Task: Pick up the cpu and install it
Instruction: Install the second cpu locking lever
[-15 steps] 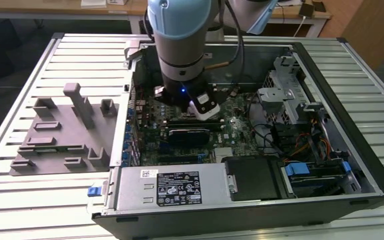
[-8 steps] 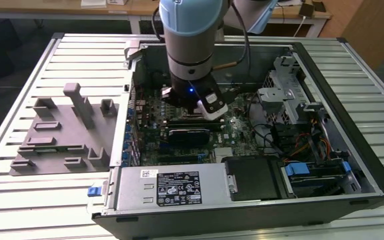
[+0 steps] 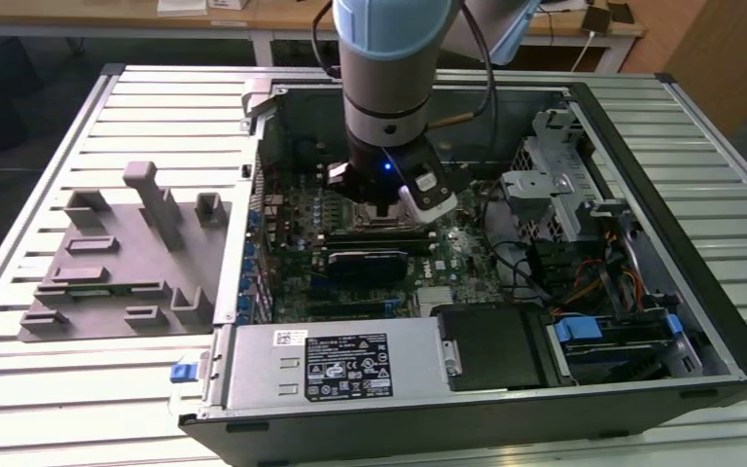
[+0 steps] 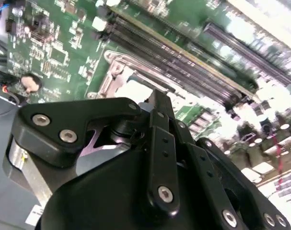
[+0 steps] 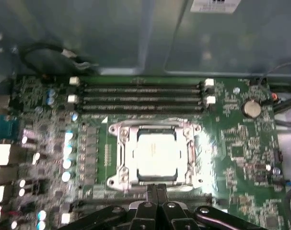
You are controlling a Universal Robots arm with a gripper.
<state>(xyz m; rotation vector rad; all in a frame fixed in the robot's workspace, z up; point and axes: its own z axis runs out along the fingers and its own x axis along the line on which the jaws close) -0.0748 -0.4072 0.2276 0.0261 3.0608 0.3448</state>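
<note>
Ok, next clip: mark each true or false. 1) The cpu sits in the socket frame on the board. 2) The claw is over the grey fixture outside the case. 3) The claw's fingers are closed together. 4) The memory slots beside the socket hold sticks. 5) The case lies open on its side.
1) True: the cpu lies inside the socket frame.
2) False: the claw is inside the case, beside the socket; the fixture stands apart.
3) True: the fingers meet, holding nothing.
4) False: the slots look empty.
5) True.
</note>
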